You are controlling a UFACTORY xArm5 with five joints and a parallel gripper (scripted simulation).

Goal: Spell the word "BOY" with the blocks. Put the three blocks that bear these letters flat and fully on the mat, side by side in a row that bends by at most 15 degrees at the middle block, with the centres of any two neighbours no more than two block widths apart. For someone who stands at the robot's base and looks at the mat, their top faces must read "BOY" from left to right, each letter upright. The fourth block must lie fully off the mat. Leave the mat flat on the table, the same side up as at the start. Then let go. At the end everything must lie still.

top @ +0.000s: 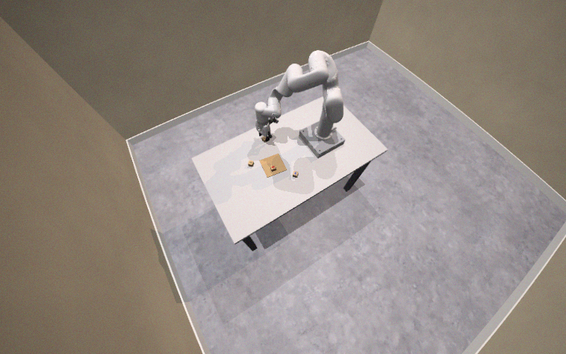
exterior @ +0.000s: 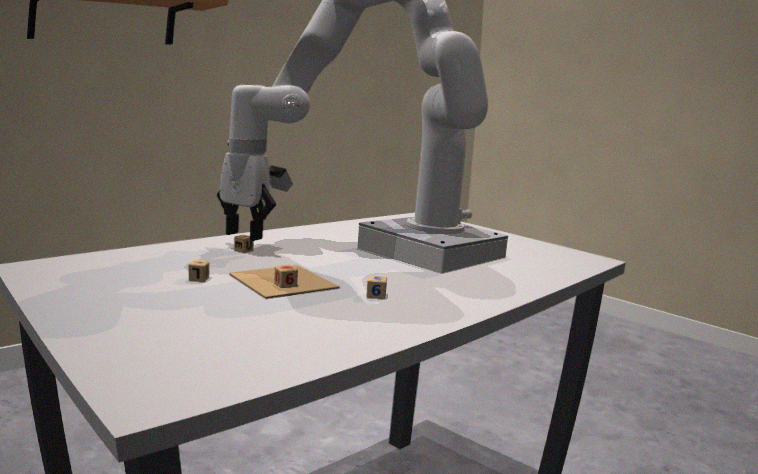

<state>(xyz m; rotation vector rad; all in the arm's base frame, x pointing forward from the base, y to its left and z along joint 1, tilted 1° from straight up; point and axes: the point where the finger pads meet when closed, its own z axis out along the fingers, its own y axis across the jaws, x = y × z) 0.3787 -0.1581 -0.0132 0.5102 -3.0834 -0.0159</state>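
With the fingers point(exterior: 244, 223) parted and empty just above the far block point(exterior: 243, 243), which sits on the worktop point(exterior: 167, 357) beyond the mat point(exterior: 313, 285), the descent should straddle it squarely, closing only once both pads flank its sides.

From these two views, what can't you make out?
- Top-face letters on all four blocks: too small in the top view, too oblique in the exterior view.
- Block under the open gripper: jaws hide it in the top view.
- Wall shelf: cut off by the exterior view's upper edge.
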